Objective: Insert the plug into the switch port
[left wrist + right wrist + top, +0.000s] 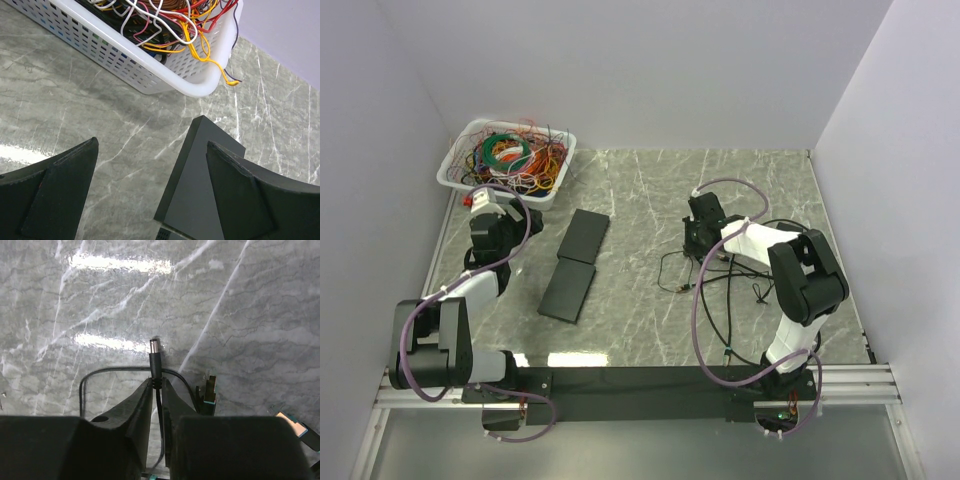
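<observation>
Switch [190, 180]: near end cut off by the frame. Basket [125, 60]: far part cropped. Plug [156, 360]: rear hidden between fingers [135, 425].

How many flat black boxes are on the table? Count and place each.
2. One black box lies nearer the wire basket; the other sits just in front of it, end to end.

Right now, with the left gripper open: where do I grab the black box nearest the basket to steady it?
Grip the black box across its narrow width, on the two long side edges, coming straight down. It lies flat on the table as a thin slab, so only the short way likely fits the open left gripper, which sits off its corner.
</observation>
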Robot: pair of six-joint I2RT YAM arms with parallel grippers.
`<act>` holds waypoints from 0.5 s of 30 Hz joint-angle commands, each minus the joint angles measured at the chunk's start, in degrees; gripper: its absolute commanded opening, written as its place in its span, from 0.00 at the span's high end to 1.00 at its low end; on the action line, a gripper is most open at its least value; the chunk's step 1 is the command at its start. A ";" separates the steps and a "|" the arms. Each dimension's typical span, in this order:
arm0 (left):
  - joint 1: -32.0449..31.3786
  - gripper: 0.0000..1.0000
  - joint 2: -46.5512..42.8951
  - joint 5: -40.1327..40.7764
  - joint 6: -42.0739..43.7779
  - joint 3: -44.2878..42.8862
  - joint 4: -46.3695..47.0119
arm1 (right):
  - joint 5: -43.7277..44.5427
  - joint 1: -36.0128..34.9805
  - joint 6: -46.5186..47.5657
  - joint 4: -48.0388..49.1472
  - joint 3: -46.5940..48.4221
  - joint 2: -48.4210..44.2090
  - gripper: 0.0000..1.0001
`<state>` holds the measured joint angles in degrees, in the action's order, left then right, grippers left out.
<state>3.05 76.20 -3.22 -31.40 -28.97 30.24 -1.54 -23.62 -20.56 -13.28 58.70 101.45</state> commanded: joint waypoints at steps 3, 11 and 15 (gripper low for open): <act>0.29 0.05 0.79 -1.17 -1.12 -2.23 0.26 | 0.40 -0.11 -0.19 0.54 2.39 -0.55 0.85; 0.29 0.05 1.31 -1.87 -1.12 -2.40 0.35 | -1.62 -0.29 0.34 -2.53 3.35 -5.91 0.89; 0.38 0.05 2.02 -2.66 -1.21 -2.67 0.35 | -3.29 -1.26 1.83 -5.96 5.02 -8.89 0.87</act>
<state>3.07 77.73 -4.03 -31.40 -29.30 29.21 -3.03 -24.03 -20.12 -16.88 59.94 96.99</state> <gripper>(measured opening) 0.951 0.125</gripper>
